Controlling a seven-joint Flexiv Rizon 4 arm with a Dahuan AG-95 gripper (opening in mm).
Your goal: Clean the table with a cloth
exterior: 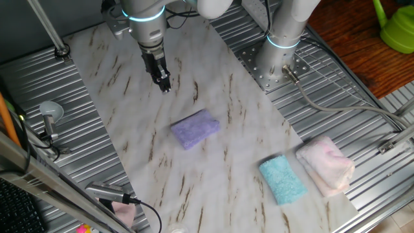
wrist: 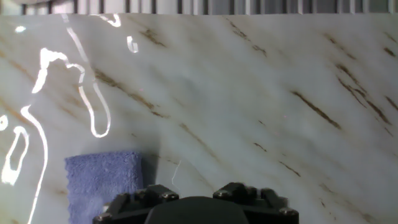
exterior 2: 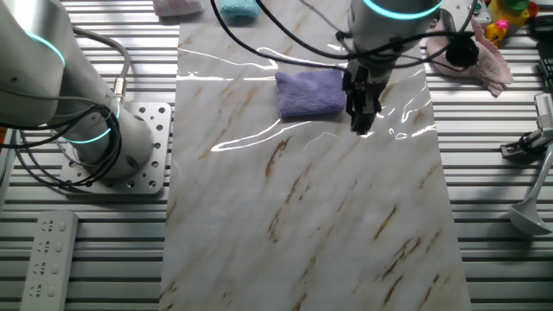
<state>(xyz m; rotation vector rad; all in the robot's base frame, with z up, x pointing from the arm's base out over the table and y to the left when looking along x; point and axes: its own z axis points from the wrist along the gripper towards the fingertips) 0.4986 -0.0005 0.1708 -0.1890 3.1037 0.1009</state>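
Robotics lab bench, ribbed metal surface [exterior: 362,129], bolted arm base [exterior: 275,68] (cables trailing), marble-look table [exterior: 162,168]

The table [exterior: 213,84] is a white marble-look board with brown-grey streaks and bright glare lines. The cloth [exterior: 195,128] on it is lavender-purple and fuzzy. The teal cloth [exterior: 283,180] is turquoise; the pink cloth [exterior: 326,164] is pale pink. The ribbed metal surface [exterior: 90,155] is silver-grey. The gripper [exterior: 162,81] is black. The arm [exterior: 143,13] is silver-grey with a glowing cyan ring. The watering can [exterior: 400,27] is lime green.
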